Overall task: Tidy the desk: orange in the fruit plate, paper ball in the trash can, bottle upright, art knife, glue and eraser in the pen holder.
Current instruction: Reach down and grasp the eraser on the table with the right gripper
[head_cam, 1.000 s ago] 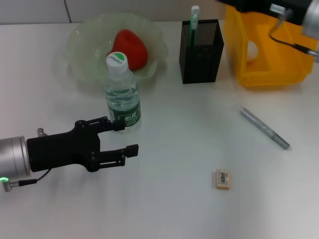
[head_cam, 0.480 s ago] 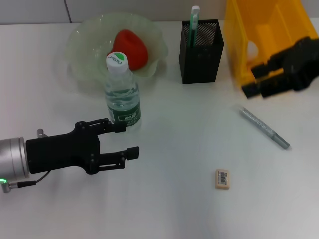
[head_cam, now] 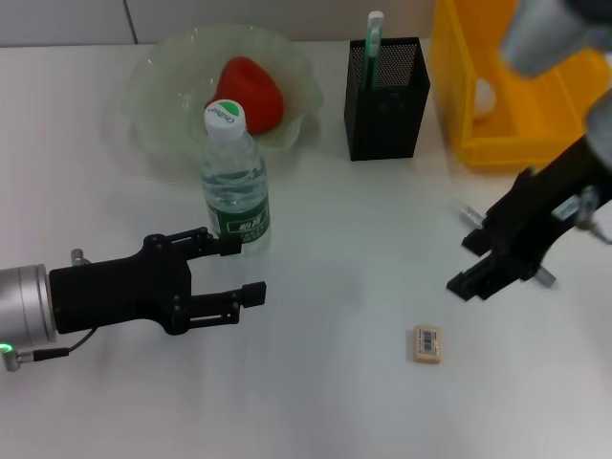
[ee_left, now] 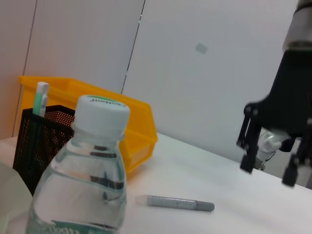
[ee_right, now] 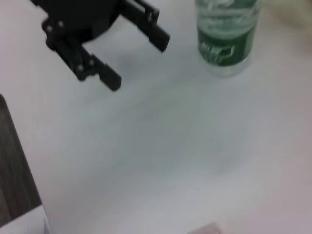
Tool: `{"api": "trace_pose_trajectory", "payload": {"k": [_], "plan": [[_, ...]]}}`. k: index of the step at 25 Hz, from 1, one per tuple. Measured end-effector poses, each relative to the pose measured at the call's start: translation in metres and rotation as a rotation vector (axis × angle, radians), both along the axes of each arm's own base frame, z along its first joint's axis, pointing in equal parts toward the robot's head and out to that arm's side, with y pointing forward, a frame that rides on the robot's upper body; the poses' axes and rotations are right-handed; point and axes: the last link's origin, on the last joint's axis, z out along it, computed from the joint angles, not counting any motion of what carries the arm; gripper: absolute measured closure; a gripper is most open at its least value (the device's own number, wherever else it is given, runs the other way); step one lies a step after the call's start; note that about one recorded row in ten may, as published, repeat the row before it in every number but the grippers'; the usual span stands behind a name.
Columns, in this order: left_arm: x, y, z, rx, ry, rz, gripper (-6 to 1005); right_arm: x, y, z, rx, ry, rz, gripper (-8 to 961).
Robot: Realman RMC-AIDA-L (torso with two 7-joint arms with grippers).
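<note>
Black right gripper (head_cam: 481,260) hangs spread over your art knife (head_cam: 470,220); left gripper (head_cam: 239,266) gapes beside the bottle (head_cam: 234,182)

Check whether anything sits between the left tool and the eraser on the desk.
Nothing does. In the head view, the stretch of white desk between the open left tool and the eraser is bare; the bottle stands behind that line.

The right end effector (head_cam: 473,260) covers most of the art knife (head_cam: 545,278) (only its ends show). The orange (head_cam: 251,93) is partly behind the bottle (head_cam: 234,182). The trash can (head_cam: 507,96) runs off the frame edge.
</note>
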Motion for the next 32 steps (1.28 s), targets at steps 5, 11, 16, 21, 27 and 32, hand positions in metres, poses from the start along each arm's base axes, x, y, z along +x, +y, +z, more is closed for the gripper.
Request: {"api": "trace_pose_trajectory", "payload": {"k": [5, 11, 16, 21, 27, 32], "plan": [[-0.001, 0.0, 0.0, 0.003, 0.004, 0.005, 216, 0.011, 0.005, -0.03, -0.026, -0.029, -0.018, 394], [-0.001, 0.001, 0.0, 0.009, 0.006, 0.003, 216, 0.025, 0.006, -0.058, -0.06, -0.069, -0.026, 409], [0.001, 0.002, 0.0, 0.007, 0.009, -0.011, 216, 0.029, 0.009, -0.067, -0.058, -0.077, -0.024, 422], [0.001, 0.002, -0.001, -0.002, 0.016, -0.014, 216, 0.03, 0.008, -0.069, -0.068, -0.085, -0.013, 434], [-0.003, 0.0, 0.003, 0.001, 0.024, -0.01, 216, 0.031, 0.007, -0.072, -0.08, -0.093, 0.02, 449], [-0.004, 0.0, 0.003, -0.003, 0.026, -0.009, 216, 0.032, 0.007, -0.072, -0.087, -0.096, 0.037, 462]]}}
